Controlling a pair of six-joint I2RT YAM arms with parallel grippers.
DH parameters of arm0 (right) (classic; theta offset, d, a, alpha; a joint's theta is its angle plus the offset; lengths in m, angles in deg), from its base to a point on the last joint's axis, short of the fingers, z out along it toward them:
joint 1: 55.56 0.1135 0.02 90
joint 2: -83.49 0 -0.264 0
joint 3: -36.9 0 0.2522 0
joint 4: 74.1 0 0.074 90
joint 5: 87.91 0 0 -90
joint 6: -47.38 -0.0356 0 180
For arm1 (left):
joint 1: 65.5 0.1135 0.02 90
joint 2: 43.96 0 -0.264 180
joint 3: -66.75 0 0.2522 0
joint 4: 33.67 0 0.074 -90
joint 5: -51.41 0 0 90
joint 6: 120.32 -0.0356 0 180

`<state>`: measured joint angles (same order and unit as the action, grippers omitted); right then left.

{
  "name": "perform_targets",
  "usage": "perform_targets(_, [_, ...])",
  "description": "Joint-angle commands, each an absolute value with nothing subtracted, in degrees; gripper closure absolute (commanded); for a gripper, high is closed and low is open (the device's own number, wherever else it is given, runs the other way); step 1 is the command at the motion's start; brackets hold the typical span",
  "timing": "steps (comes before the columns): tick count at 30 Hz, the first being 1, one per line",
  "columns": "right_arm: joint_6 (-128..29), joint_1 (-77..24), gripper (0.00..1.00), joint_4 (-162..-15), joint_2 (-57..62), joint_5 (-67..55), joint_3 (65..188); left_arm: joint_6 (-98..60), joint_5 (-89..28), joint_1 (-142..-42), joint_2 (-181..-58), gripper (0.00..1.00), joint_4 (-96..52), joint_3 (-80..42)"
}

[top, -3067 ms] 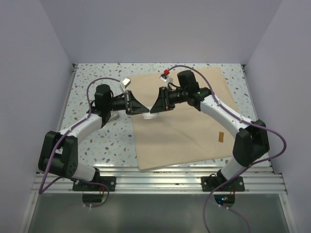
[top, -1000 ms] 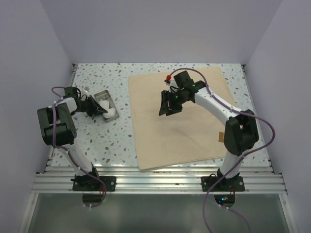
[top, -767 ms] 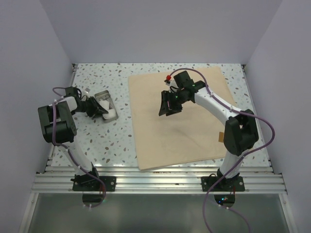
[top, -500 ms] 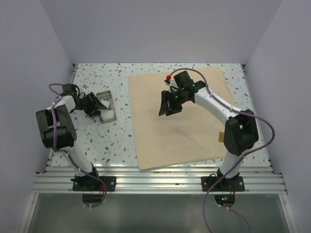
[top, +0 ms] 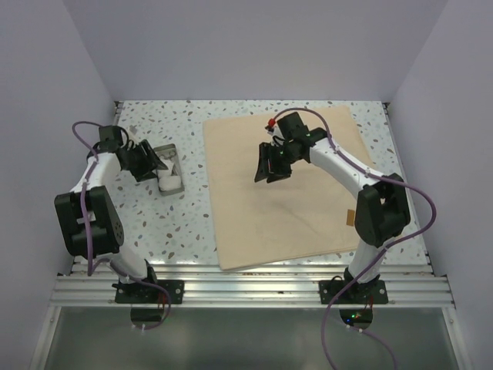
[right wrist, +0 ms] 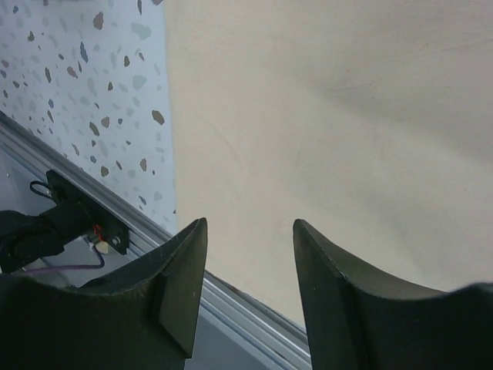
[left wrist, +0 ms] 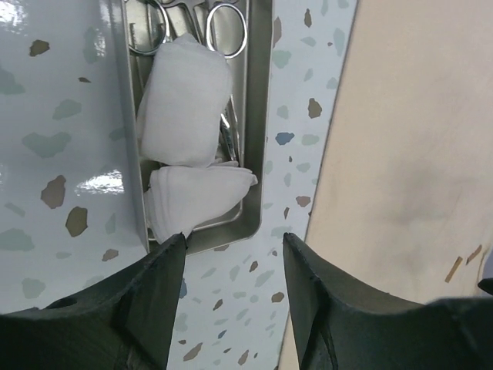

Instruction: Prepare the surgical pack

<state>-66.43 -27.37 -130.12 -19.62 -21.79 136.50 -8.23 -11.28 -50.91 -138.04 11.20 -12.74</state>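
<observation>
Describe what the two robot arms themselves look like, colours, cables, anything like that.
The left arm and right arm have white links, black joints and black bases. A purple cable loops along each. The left end effector and right end effector are black, with broad matte wedge-shaped fingers. A red part sits by the right wrist.

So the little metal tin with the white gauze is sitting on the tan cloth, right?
No. The tin holds the white gauze, but it sits on the speckled table beside the tan cloth, as the left wrist view shows.
</observation>
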Motion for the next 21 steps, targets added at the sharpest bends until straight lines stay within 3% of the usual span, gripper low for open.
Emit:
perform_targets(1, [-71.16,-30.23,0.48,-129.96,-16.36,-15.15,136.71,-8.08,-17.05,-51.09,-135.11,0.43,12.61,-12.66])
perform_targets(10, [-81.73,-49.57,0.49,-127.76,-6.87,4.53,123.19,-6.59,-20.75,-65.06,-133.35,0.42,9.38,-13.29])
perform_targets(17, [-76.11,-58.09,0.47,-137.08,-6.07,13.34,120.1,-5.44,-17.33,-74.2,-135.01,0.42,4.79,-12.66])
perform_targets(19, [-73.04,-60.73,0.41,-137.08,-5.29,12.12,117.13,-5.53,-16.02,-74.64,-135.1,0.42,2.86,-12.05])
perform_targets(21, [-70.93,-62.05,0.24,-137.08,-5.28,12.02,115.71,-5.97,-15.31,-74.99,-135.89,0.42,3.02,-11.96])
